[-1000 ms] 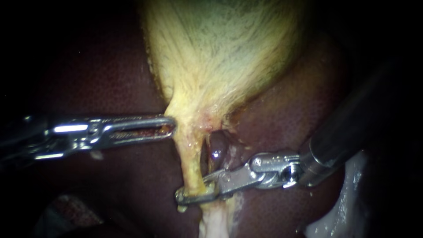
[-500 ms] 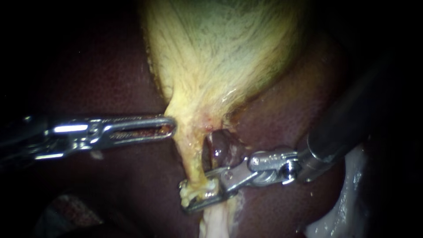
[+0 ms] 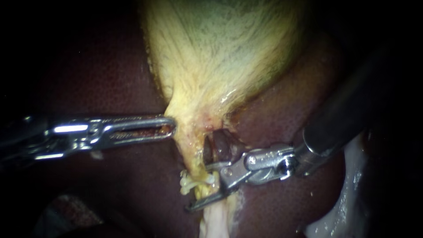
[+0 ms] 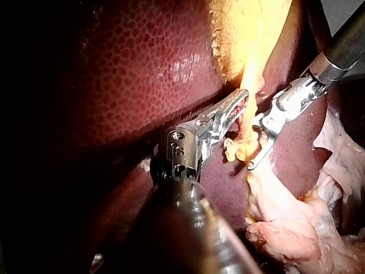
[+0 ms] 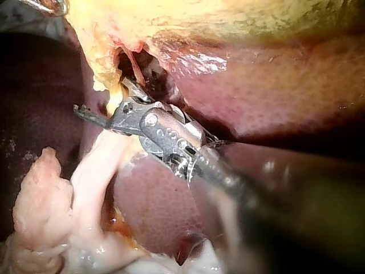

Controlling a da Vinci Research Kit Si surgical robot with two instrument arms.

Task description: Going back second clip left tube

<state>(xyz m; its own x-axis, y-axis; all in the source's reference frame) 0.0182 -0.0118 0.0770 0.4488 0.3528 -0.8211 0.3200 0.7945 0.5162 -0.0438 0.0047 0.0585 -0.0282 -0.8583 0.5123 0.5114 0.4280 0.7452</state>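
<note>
yellow, soft, slick left tube (image 3: 191,152) looks easily torn, best held lightly above its clip (image 3: 192,181); right instrument (image 3: 197,187) straddles it, jaws apart

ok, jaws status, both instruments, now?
Left instrument: shut on the gallbladder edge, it seems.
Right instrument: open, astride the tube with a clip on it.

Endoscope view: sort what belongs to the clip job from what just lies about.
Job: left tube; pale clip on it; right instrument, jaws open around the tube; left instrument at the neck of the gallbladder.
Lying about: liver; pale loose tissue at lower right.
</note>
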